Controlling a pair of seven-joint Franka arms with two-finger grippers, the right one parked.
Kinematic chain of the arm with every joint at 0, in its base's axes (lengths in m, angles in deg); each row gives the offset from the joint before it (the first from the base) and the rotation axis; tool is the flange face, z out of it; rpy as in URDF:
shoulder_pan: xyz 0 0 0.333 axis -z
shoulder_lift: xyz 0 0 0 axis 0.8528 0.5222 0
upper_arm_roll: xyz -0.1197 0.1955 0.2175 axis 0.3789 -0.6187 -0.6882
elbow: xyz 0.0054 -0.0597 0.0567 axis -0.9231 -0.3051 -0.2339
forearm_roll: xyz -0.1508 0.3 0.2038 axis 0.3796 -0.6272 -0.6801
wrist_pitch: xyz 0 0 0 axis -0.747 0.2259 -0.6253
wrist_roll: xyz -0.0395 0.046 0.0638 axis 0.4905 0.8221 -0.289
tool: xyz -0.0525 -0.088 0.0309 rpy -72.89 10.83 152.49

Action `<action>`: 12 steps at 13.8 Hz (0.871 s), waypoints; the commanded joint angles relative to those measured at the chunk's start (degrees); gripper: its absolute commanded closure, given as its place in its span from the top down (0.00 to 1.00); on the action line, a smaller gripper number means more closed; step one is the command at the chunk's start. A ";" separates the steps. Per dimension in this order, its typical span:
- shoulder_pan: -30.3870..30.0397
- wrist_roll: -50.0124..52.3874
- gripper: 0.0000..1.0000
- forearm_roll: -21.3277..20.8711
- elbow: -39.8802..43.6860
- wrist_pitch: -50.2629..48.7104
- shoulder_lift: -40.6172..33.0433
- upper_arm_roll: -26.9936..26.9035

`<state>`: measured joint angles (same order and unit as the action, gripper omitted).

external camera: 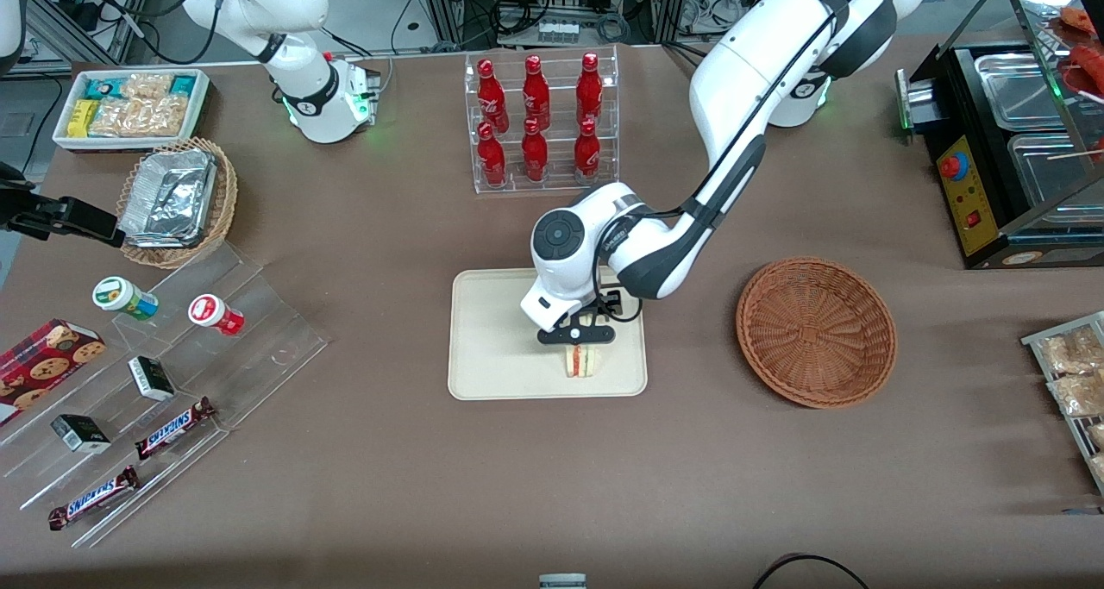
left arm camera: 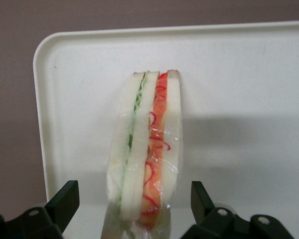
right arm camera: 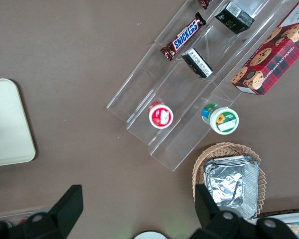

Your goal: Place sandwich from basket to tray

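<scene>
Front view shows the sandwich [external camera: 580,360] standing on its edge on the tray [external camera: 492,347], toward the tray's four o'clock corner, with the pincer [external camera: 576,337] directly above it. The basket [external camera: 816,330] sits apart at the tray's three o'clock, toward the working arm's end of the table [external camera: 414,485], and holds nothing.

In the left wrist view the pincer [left arm camera: 134,201] is spread wide: each fingertip [left arm camera: 65,196] stands clear of the bread with a gap on either side, so nothing is gripped.

The main risk, as I judge it, is toppling. The wedge [left arm camera: 147,149] balances upright on a narrow side, and its clear wrapper looks loose near the fingers. If the arm lifts at a slant, or a finger brushes the wrapper on the way up, the sandwich could tip flat or be dragged toward the rim, which lies near it at six o'clock. A straight rise should avoid that.

The left arm reaches in from the two o'clock corner of the front view, elbow bent over the table, wrist folded down over the tray, fingers pointing at the tray surface and straddling the sandwich.
</scene>
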<state>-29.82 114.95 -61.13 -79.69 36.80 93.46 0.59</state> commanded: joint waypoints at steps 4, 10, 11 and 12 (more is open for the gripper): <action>-4.07 0.43 1.00 -0.51 2.29 -2.18 -1.50 0.38; -11.81 -4.91 1.00 1.24 -1.57 -2.00 -5.88 0.73; -13.48 -6.67 1.00 2.21 -2.45 -2.53 -7.90 0.73; -15.15 -7.65 1.00 2.39 -3.15 -2.88 -9.66 0.64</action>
<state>-41.64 109.88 -60.22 -78.48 34.97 89.65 0.66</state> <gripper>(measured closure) 0.000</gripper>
